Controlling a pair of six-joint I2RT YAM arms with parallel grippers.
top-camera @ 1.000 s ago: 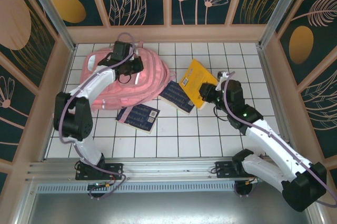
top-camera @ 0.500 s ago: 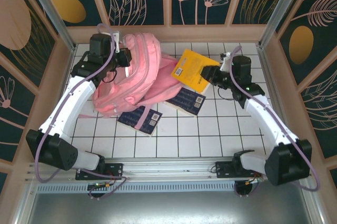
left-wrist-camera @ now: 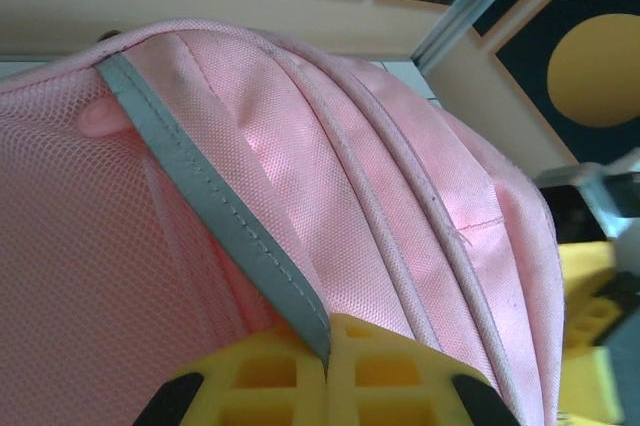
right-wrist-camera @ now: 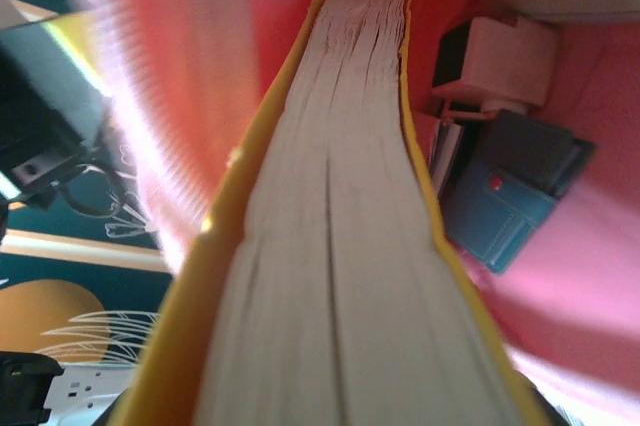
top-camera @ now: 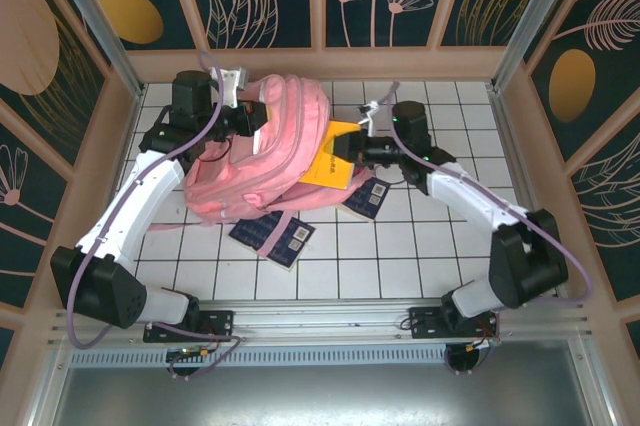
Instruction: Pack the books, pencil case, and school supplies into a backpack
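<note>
**Operator:** White-tiled table (top-camera: pixel 400 246) inside the flower-panelled enclosure: where is the backpack (top-camera: pixel 262 161) sitting?

**Technician:** It is sitting toward the back of the table, just left of centre, with its upper part being held up off the tiles. The left gripper (top-camera: pixel 252 116) is pinching the grey trim (left-wrist-camera: pixel 215 211) at the rim. On the left wrist view, both fingers (left-wrist-camera: pixel 250 381) are pressing together on that fabric.

**Operator:** And the right gripper (top-camera: pixel 352 146)?

**Technician:** It is clamping the yellow book (top-camera: pixel 328 168) by its right end, and the other end is reaching into the backpack's mouth. The right wrist view is looking along the page edges into the pink interior, where a pink block (right-wrist-camera: pixel 498 56) and a blue case (right-wrist-camera: pixel 498 221) are lying.

**Operator:** Other books?

**Technician:** One navy book (top-camera: pixel 272 234) is lying just in front of the backpack, partly under it. A second navy book (top-camera: pixel 365 196) is lying beneath the right arm, beside the yellow book.
</note>
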